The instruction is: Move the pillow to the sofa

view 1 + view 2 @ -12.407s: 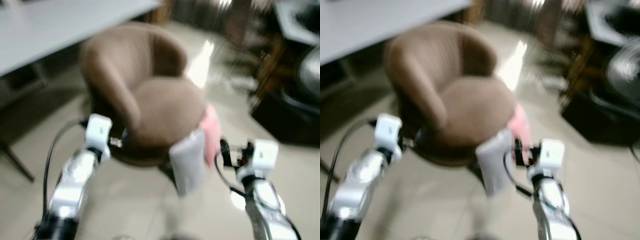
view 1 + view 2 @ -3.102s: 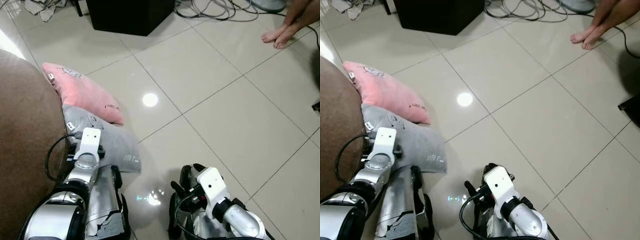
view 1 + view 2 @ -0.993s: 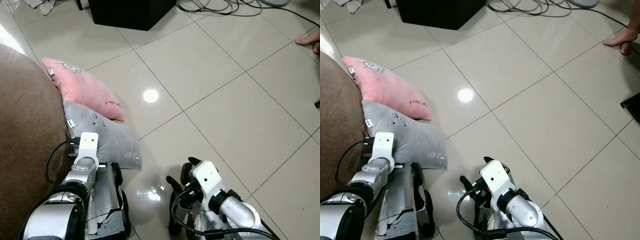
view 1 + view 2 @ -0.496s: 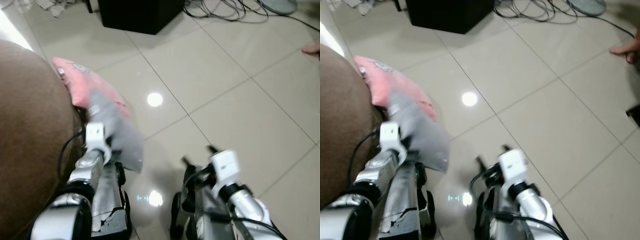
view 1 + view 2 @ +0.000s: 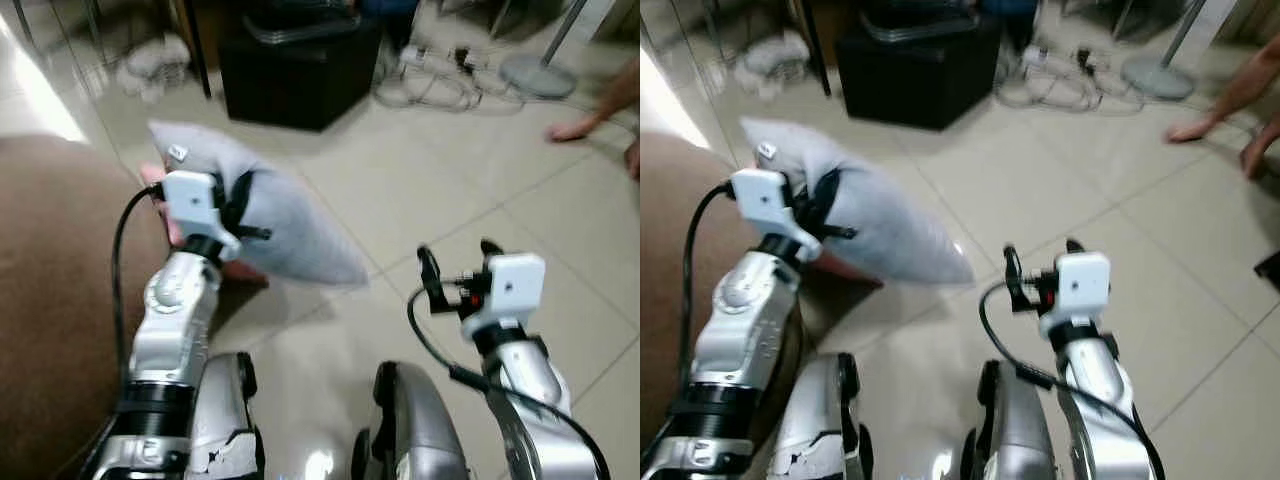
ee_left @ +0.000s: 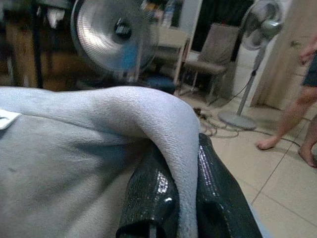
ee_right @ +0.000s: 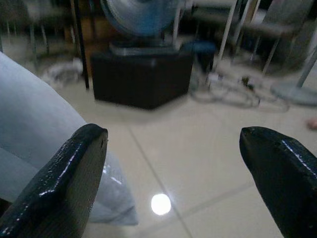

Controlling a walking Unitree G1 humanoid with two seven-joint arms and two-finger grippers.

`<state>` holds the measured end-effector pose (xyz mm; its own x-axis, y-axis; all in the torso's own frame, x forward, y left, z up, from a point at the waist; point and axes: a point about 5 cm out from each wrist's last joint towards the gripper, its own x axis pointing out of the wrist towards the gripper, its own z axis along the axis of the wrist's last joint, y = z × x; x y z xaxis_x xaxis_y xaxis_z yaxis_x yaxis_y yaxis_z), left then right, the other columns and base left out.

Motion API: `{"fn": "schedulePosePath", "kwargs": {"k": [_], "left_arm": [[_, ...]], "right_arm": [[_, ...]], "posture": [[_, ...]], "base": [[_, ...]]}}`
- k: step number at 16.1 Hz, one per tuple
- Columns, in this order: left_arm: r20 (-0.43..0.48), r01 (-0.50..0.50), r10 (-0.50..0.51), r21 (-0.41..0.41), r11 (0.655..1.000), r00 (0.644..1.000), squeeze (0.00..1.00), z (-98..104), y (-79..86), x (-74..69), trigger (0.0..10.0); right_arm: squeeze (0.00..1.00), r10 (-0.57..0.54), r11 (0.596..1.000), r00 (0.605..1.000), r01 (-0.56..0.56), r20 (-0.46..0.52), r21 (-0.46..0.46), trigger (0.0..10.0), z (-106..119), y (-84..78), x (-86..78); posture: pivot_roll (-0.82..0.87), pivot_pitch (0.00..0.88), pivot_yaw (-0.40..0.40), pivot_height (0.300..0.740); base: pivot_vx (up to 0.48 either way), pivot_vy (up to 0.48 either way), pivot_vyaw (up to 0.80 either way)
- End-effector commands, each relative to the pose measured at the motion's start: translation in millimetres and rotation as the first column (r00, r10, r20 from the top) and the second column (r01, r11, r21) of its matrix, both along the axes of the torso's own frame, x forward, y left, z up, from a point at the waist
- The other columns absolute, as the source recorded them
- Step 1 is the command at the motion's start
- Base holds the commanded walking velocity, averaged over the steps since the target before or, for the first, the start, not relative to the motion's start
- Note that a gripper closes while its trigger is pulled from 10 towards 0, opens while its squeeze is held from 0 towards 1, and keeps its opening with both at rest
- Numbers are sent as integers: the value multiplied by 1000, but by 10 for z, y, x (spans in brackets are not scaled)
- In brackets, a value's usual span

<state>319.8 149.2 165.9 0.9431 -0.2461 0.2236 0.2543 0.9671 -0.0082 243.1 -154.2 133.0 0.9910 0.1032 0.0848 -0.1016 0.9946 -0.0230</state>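
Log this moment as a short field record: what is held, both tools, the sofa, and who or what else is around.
held item: grey pillow, lifted off the floor
left tool: shut on the pillow's edge, fabric pinched between its fingers
right tool: open, holding nothing, raised over the tiled floor
sofa: brown sofa on the robot's left, beside the raised pillow
second pillow: pink pillow behind the left arm, mostly hidden
background: black box, cables, fan stand
person: bare feet on the far right
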Motion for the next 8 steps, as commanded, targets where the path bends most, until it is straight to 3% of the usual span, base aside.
{"fn": "schedulePosePath", "kwargs": {"k": [1, 5, 8], "left_arm": [[45, -18, 16, 41, 999, 999, 0, 86, -16, -34, 10000], [-25, -12, 14, 77, 997, 1000, 0, 138, -87, 21, 10000], [-38, 5, 0, 127, 992, 999, 0, 8, -125, -30, 10000]], "right_arm": [[0, -28, 999, 1000, 28, 9, 25, 10000, 43, -41, -4], [0, -21, 1000, 1000, 21, 13, 16, 10000, 125, 5, 51], [0, -31, 999, 999, 31, 11, 28, 10000, 129, -12, 77]], "posture": [[34, 31, -58, 609], [42, 11, -65, 639], [42, 8, -68, 674]], "base": [[0, 0, 0], [0, 0, 0], [0, 0, 0]]}}
